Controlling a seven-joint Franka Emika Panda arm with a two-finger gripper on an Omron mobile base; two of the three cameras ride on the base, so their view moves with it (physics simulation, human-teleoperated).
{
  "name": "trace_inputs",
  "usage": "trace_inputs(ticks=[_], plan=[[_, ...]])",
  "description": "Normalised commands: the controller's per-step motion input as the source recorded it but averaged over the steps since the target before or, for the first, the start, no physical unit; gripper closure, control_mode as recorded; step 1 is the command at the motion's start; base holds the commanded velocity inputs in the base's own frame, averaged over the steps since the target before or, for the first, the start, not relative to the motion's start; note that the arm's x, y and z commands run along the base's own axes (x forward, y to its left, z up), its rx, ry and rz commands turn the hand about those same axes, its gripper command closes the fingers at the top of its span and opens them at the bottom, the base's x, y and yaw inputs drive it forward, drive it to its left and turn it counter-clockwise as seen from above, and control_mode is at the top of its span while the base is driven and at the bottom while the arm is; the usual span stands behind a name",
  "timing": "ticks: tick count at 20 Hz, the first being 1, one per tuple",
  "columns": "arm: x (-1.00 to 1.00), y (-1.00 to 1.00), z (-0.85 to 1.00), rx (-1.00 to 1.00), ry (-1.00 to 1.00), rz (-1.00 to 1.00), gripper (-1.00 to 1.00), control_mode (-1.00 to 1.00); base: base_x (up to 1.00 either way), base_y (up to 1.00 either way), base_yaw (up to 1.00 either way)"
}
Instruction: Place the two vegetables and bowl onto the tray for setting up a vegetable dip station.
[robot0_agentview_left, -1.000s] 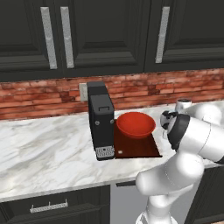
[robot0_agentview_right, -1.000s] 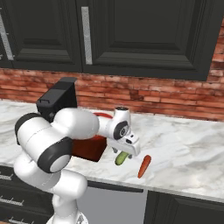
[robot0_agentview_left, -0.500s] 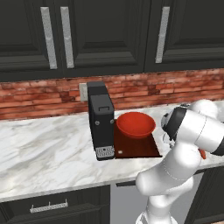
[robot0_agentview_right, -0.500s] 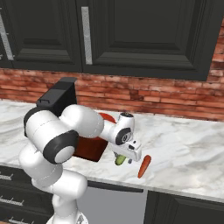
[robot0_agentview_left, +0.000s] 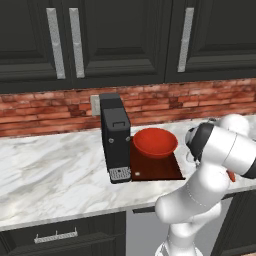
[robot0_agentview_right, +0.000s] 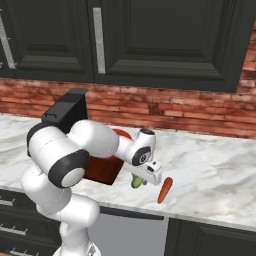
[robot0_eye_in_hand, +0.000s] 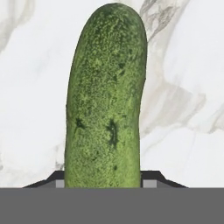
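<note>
A pebbled, dark-green cucumber (robot0_eye_in_hand: 106, 100), long and round-ended, is seen lying on the white grey-veined marble counter (robot0_eye_in_hand: 183, 65), running straight up the hand view. The two dark finger tips (robot0_eye_in_hand: 151, 179) are seen pressed against its flanks at the near end, clamped on it. In the right base view the gripper (robot0_agentview_right: 145, 175) is angled down at the counter's front edge, with the cucumber (robot0_agentview_right: 136, 181) under it and a slim, tapered orange-red carrot (robot0_agentview_right: 164, 190) lying just beside it on the marble. The white arm is folded low, elbow bulging toward the camera. A glossy, round, shallow red bowl (robot0_agentview_left: 154, 142) is seen resting on the flat reddish-brown wooden tray (robot0_agentview_left: 160, 170), beside a tall matte-black box-shaped appliance (robot0_agentview_left: 115, 137), before a red brick backsplash (robot0_agentview_left: 50, 107).
</note>
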Motion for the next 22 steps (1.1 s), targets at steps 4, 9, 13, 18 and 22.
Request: trace_inputs(ticks=[4,9,13,18,22], plan=[[-0.28,0.29,0.23,0.0,-0.08,-0.19,1.0,-1.0,0.0,0.0,0.0],[-0.26,0.36,0.4,0.02,-0.08,-0.23,1.0,-1.0,0.0,0.0,0.0],[-0.13,0.29,0.26,0.02,-0.05,-0.31,1.0,-1.0,0.0,0.0,0.0],[0.0,0.05,0.06,0.07,-0.01,-0.4,1.0,-1.0,0.0,0.0,0.0],[0.0,0.02,0.0,0.07,0.0,-0.42,1.0,-1.0,0.0,0.0,0.0]])
